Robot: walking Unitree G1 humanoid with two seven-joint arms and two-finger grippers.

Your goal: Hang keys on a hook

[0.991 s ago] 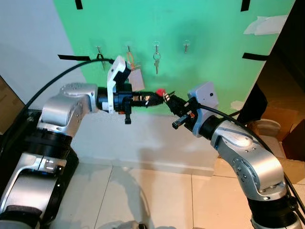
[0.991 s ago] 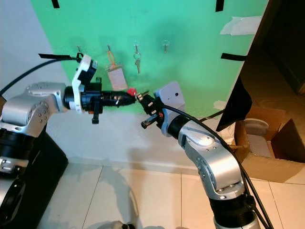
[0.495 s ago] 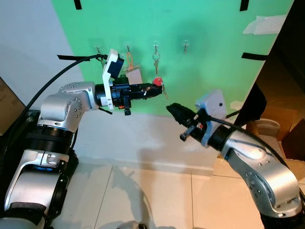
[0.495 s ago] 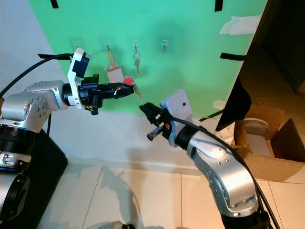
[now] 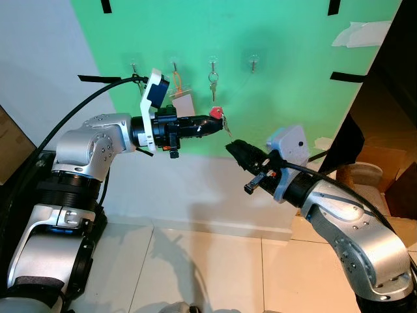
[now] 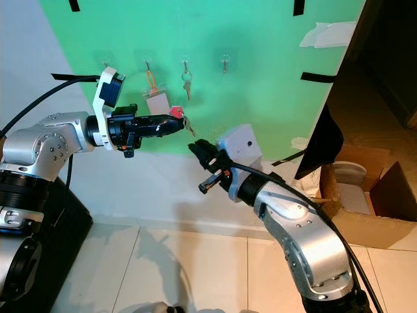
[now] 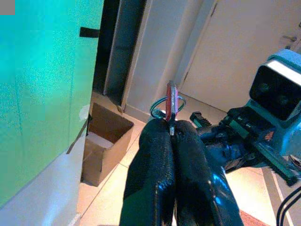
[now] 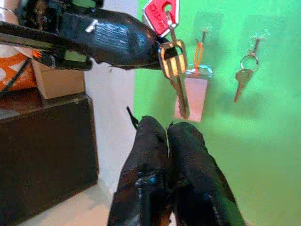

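Observation:
My left gripper (image 5: 215,122) is shut on a key bunch with a red tag (image 5: 217,112). It holds the bunch in front of the green wall, just below the hooks. A metal key (image 8: 175,70) hangs from the ring beneath the tag. My right gripper (image 5: 230,147) is shut with nothing in it, just below and right of the keys and apart from them. The row of hooks carries an orange lanyard with a card (image 5: 182,98), a single key (image 5: 214,83) and one bare hook (image 5: 254,62).
A dark cabinet (image 5: 16,189) stands at the left behind my left arm. An open cardboard box (image 6: 365,199) and a dark panel (image 6: 322,140) are at the right. A white skirting wall runs under the green board, above a tiled floor (image 5: 195,267).
My right gripper let go of the keys and moved slightly away from them. My left gripper turned a little with the keys, but otherwise held almost still.

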